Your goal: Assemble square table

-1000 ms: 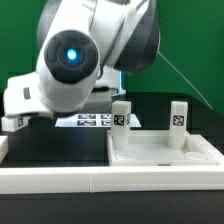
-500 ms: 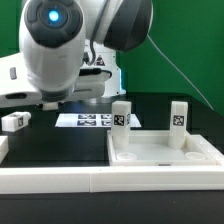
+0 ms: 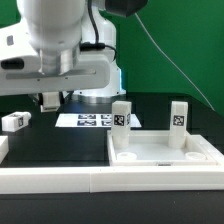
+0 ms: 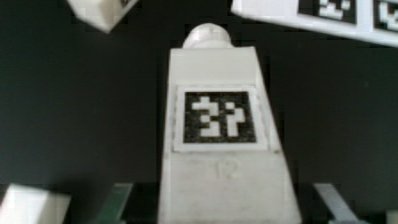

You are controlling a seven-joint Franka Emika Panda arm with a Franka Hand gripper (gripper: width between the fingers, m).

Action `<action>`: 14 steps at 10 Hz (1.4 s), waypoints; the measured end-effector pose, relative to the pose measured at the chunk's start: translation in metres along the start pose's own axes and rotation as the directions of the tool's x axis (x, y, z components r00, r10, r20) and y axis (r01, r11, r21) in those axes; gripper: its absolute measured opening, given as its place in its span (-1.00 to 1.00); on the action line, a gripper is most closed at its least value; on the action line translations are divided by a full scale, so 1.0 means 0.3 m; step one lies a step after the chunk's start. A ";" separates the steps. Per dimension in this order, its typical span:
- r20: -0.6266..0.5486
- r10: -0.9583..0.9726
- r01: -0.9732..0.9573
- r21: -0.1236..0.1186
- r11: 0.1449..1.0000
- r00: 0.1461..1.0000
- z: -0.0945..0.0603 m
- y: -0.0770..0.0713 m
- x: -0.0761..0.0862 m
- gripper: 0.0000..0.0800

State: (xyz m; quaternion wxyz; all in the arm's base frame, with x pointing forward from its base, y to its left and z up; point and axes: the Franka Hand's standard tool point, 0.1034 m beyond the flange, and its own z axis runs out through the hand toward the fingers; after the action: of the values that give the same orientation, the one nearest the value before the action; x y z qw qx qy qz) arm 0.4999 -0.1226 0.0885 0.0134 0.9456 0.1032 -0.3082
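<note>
— What is the arm (image 3: 55, 40) doing?

— It is hanging over the table (image 3: 40, 140), well off to the exterior view's left of the square top (image 3: 165, 150). That top is lying flat, just behind the white border wall (image 3: 50, 180). I judge it is fetching a third leg.

— How is the top coming along?

— Two legs are already standing upright at the top's far corners, the first upright leg (image 3: 121, 115) and the second upright leg (image 3: 179, 115). A spare leg (image 3: 15, 120) is lying farther out to the exterior view's left of the top, well apart from it.

— And the fingers?

— In the wrist view the fingers (image 4: 125, 200) are standing closed, one on each side of the target leg (image 4: 221, 115). That leg is hanging clear of the table, and they are pinching it by both flanks.

— What is the next move calling for?

— Probably carrying the leg to a free near corner of the top and turning it upright.
</note>
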 end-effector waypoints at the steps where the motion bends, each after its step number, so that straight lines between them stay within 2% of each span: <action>1: -0.046 0.002 -0.002 -0.004 1.000 0.999 0.015 0.004 -0.003 -0.27; 4: -0.278 0.006 -0.014 -0.029 0.999 0.960 -0.009 0.017 0.026 -0.27; 5: -0.321 0.025 -0.033 -0.020 0.999 0.947 -0.053 -0.009 0.043 -0.27; 6: -0.377 0.012 -0.031 -0.046 0.998 0.926 -0.092 -0.015 0.080 -0.27; 7: -0.399 0.007 -0.031 -0.055 0.998 0.917 -0.108 -0.016 0.090 -0.27; 8: -0.471 -0.008 -0.034 -0.080 0.996 0.882 -0.129 -0.004 0.098 -0.27; 10: -0.563 -0.023 -0.044 -0.105 0.993 0.826 -0.118 0.014 0.092 -0.27; 11: -0.605 -0.035 -0.051 -0.125 0.991 0.796 -0.120 0.029 0.096 -0.27; 12: -0.601 -0.014 -0.064 -0.107 0.992 0.799 -0.114 0.012 0.098 -0.27; 13: -0.605 0.000 -0.070 -0.092 0.993 0.796 -0.130 -0.033 0.121 -0.27; 14: -0.611 -0.002 -0.065 -0.088 0.994 0.791 -0.149 -0.077 0.146 -0.27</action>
State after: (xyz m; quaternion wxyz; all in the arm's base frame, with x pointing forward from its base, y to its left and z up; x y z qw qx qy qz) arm 0.5555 -0.0878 0.0999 0.0338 0.9940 0.1020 0.0192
